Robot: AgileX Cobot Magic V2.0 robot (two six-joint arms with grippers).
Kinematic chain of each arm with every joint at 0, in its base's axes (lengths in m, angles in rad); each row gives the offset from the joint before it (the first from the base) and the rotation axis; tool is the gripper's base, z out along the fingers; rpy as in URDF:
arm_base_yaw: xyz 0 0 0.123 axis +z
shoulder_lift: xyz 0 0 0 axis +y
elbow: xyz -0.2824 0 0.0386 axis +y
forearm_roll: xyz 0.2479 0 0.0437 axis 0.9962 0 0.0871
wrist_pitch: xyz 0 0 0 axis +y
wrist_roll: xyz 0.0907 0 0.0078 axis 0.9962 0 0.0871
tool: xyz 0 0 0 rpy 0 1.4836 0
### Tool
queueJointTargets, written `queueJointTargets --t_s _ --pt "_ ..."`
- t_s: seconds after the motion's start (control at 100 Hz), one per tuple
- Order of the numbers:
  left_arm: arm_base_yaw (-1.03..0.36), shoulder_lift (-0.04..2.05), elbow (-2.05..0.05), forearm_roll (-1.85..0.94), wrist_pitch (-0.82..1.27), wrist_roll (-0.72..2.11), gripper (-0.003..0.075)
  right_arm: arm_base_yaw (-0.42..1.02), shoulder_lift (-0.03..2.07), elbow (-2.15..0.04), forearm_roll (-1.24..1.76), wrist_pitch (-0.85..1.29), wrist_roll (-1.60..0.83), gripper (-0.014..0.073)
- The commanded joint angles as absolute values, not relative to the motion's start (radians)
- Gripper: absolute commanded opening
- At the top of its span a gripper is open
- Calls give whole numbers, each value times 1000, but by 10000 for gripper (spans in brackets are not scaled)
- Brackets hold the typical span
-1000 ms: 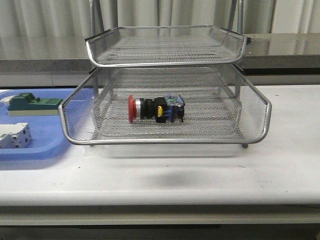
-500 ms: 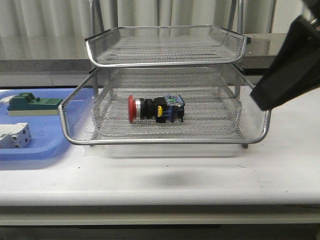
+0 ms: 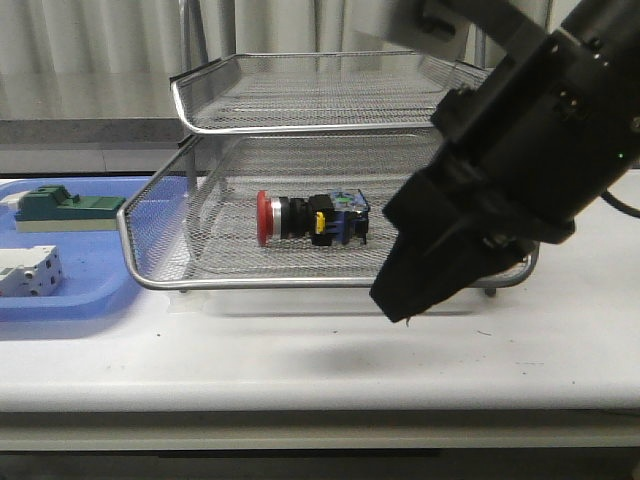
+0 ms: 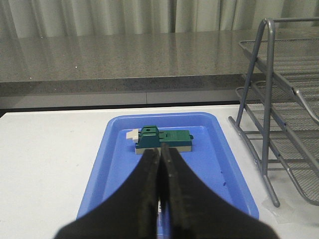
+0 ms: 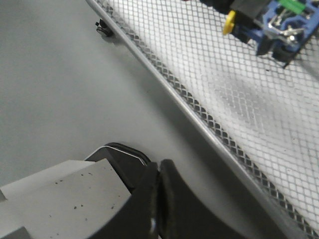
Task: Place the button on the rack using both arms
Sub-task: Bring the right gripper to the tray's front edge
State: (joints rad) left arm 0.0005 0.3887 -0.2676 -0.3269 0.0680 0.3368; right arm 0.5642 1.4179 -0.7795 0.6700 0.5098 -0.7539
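Red-headed push-button switch lies on its side on the lower tier of the silver wire-mesh rack. Both hands, left hand and right hand, are closed and empty. Watch your bulky black right arm: swinging close, it could knock the rack's front rim and roll the button.

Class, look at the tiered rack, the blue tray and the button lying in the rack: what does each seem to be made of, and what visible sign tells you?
The rack: probably metal, silvery wire mesh with a shiny rod rim. The blue tray: likely plastic, with a smooth, uniform, slightly glossy surface and rounded moulded edges. The button: apparently a red plastic head, a bright metallic-looking collar and a black plastic body; its exact material is uncertain.
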Motion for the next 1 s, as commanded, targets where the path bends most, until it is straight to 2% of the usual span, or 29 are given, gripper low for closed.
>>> queueJointTargets --t_s 0.0,0.99 --pt "2 392 -297 -339 -11 326 -20 583 1409 -815 636 462 -773 -61" --pt "2 392 -297 -339 -11 326 -20 595 1478 -837 371 228 -773 -61"
